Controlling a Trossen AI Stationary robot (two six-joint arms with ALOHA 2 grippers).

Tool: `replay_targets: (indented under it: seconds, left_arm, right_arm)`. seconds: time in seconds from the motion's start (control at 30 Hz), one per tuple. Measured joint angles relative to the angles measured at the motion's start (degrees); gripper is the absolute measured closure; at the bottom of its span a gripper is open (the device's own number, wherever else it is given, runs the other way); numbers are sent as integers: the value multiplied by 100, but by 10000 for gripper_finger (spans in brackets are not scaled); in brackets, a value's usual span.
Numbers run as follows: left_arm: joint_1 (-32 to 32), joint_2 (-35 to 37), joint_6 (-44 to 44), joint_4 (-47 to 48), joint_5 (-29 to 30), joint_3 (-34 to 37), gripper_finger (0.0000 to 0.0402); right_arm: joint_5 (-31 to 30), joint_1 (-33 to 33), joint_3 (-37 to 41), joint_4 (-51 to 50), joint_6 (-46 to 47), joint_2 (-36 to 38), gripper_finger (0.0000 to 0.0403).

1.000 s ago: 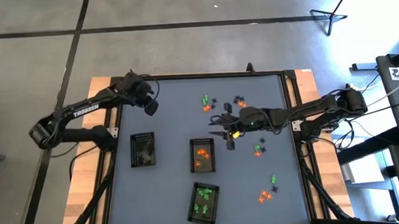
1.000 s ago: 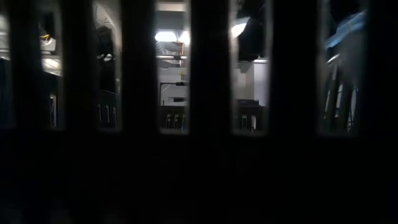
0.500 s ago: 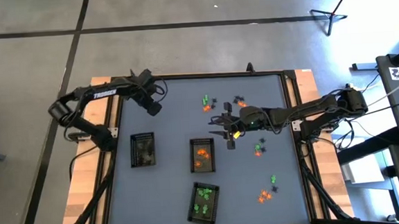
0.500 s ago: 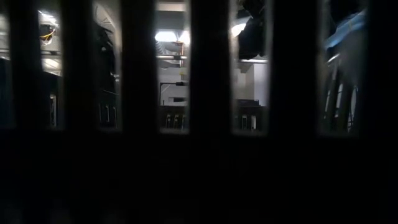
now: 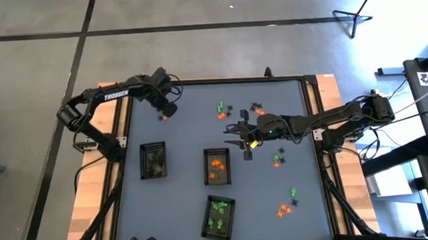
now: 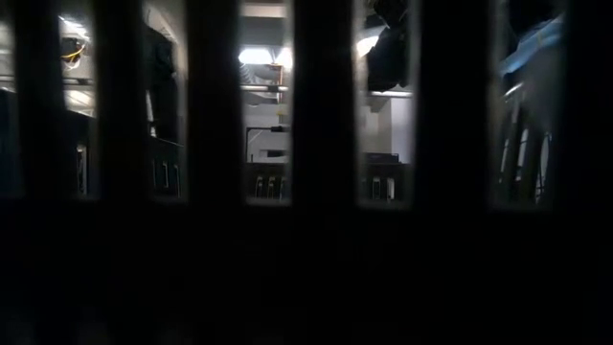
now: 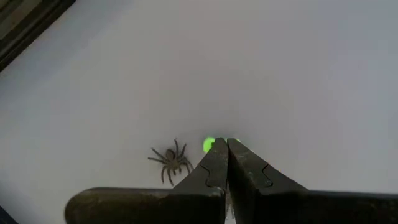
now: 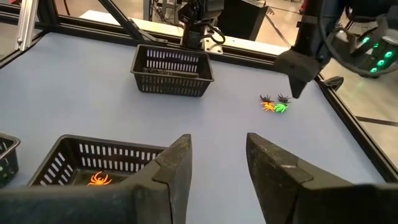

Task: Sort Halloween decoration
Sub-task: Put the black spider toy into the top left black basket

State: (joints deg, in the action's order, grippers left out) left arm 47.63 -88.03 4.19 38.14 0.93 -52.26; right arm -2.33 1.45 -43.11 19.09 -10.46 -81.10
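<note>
three trays point(image 5: 153, 160); two grippers point(image 5: 170, 109)

**Closed fingers over a spider and a green trinket**

The left gripper point(image 7: 227, 144) has its two dark fingers pressed together above the pale bench point(image 7: 280, 68). A green trinket point(image 7: 208, 145) shows just beside the fingertips. A dark spider point(image 7: 171, 161) lies flat near it. The bench's dark edge crosses one corner.

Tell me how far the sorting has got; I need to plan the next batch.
Partly done. Orange trinkets lie in the middle dark mesh tray, green ones in the near tray. In hand: the shut left gripper is down beside a loose spider and a green piece; the open right gripper hangs mid-table. Left: the scattered orange, green and black trinkets.
</note>
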Motion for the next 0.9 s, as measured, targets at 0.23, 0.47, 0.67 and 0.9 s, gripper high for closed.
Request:
replay_targets:
  seconds: [0.23,0.47,0.67,0.9]
  left_arm:
    - [-17,2,280,46,-65,-191,401]
    - [-16,2,1520,551,-361,-193,401]
    - [-14,2,1520,1037,-346,-193,401]
    - [-41,2,1520,968,-340,-193,401]
  right_arm:
    - [-10,0,0,27,31,0,254]
    - [-474,2,0,24,-28,0,254]
    - [-457,2,0,4,-30,0,254]
    - [-457,2,0,1,-30,0,254]
